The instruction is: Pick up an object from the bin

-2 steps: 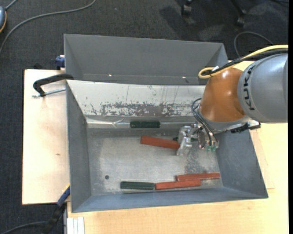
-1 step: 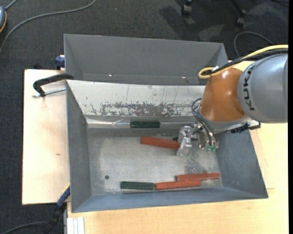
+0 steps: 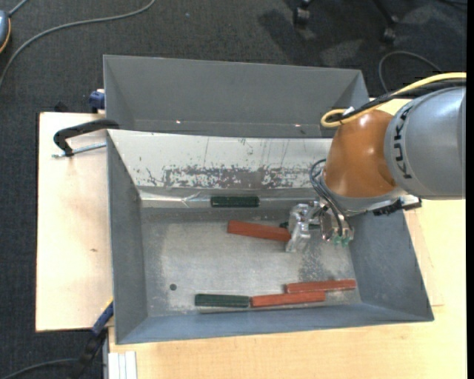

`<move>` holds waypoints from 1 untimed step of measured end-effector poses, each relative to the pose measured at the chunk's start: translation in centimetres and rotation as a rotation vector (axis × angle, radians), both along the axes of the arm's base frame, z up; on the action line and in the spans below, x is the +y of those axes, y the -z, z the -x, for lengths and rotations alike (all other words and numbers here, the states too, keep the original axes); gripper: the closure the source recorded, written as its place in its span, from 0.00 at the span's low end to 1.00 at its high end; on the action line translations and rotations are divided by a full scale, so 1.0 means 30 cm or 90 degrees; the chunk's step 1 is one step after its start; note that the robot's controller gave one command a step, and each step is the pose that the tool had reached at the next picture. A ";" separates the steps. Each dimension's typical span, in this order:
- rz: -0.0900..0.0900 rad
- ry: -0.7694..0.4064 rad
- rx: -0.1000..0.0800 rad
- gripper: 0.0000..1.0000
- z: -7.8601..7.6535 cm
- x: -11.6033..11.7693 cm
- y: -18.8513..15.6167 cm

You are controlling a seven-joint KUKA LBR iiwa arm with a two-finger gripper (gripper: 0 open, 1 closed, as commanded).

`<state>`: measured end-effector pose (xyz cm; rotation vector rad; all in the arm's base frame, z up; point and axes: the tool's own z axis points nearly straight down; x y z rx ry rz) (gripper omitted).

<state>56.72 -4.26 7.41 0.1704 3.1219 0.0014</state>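
Stands with the gripper (image 3: 298,239) just at the right end of the orange-red bar (image 3: 255,230) near the middle of the grey bin (image 3: 126,244) — long axis stretching leftward from it, almost level, in front of a dark green bar (image 3: 235,200) — and gives no way to tell whether wide or closed.

Robotics lab; KUKA arm (image 3: 433,144) over grey metal bin (image 3: 222,89); dark carpet (image 3: 192,29); loose cables (image 3: 96,20) on floor; chair castors (image 3: 302,13).

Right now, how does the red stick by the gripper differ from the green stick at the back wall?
The red stick lies slanted, its right end at the gripper; the green stick lies level at the back. The red stick looks longer. Both are slim bars lying flat.
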 end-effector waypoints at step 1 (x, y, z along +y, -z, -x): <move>0.000 0.000 0.000 1.00 0.000 0.000 0.000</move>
